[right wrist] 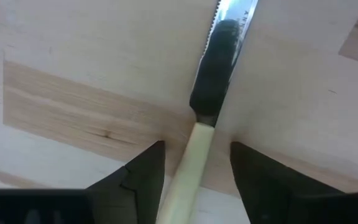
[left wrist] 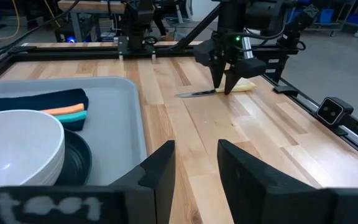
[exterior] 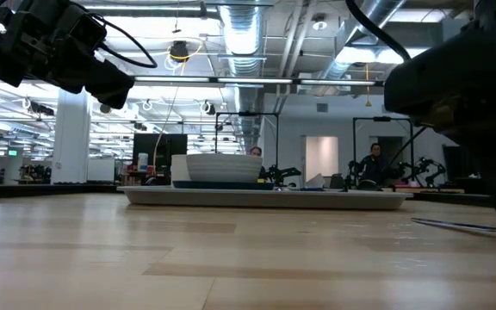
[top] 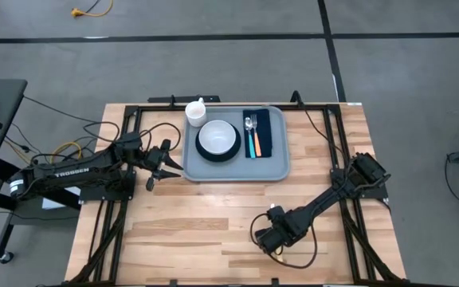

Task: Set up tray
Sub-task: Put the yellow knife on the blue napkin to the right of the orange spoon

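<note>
Judging progress: your tray (top: pixel 276 163) at the table's far edge holds bowl (top: pixel 217 137), cup (top: pixel 195 112), napkin (top: pixel 263 131), fork and spoon. Right gripper (right wrist: pixel 196 167) straddles the knife (right wrist: pixel 215 68), jaws apart, not gripping. Left gripper (top: pixel 166 163) waits beside the tray, half open, empty.

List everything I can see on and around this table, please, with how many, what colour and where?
tray: one, grey-blue, far middle of the table
bowl: one, white, on a dark plate in the tray
plate: one, dark, under the bowl
cup: one, white, tray's far left corner
napkin: one, dark navy, right part of the tray
cutlery: two pieces, orange and teal handles, on the napkin
knife: one, cream handle, flat on the wood near the table's front
table: one, light wood
left claw: one, dark, beside the tray's left edge, open
right claw: one, dark, open astride the knife handle
</note>
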{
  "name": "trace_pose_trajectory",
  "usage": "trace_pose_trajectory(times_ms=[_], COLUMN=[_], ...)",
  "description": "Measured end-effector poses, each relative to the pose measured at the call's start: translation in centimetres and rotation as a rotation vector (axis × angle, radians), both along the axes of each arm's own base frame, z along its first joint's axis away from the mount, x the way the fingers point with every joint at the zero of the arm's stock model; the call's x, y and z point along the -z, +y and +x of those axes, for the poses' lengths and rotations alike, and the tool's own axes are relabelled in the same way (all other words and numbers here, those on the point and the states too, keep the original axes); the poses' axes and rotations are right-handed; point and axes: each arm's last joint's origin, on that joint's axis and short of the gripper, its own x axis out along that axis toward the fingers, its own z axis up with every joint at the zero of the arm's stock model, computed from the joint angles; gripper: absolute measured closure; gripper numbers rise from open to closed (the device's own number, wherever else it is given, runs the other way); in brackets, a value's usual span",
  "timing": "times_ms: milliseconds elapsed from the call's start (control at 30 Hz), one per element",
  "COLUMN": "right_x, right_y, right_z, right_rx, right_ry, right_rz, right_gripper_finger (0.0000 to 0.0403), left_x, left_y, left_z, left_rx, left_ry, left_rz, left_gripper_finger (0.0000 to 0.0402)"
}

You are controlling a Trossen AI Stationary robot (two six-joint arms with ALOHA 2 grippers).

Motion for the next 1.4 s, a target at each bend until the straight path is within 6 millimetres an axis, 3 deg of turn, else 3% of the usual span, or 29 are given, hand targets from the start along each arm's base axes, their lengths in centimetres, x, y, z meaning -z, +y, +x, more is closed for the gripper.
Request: trace_pose_trajectory(times_ms=[167,600,867,1100,1400], right_x=[0.1,0.2,0.2,0.0,-1.7], right_y=[-0.2,-0.2,-0.2,-0.2,0.2], right_z=[0.0,0.1,0.3,0.3,1.7], right_rx=[-0.001,0.000,0.017,0.064,0.052], right_ry=[0.009,-0.004,-0.016,-0.027,-0.101], right_rz=[-0.002,-0.010,-0.009,-0.017,-0.072], right_gripper_finger=[0.0255,0.0387,0.0364,0.0389,0.0378], left_x=[0.0,0.0,0.0,0.0,0.0], left_y=[0.0,0.0,0.0,0.0,0.0], left_z=[0.0,0.0,0.0,0.0,0.0], left_rx=[0.000,0.000,0.000,0.000,0.000], left_ry=[0.000,0.000,0.000,0.001,0.000], left_rz=[0.000,0.000,0.000,0.000,0.000], left_gripper_finger=[0.0294,0.0294,0.0294,0.0294,0.0294])
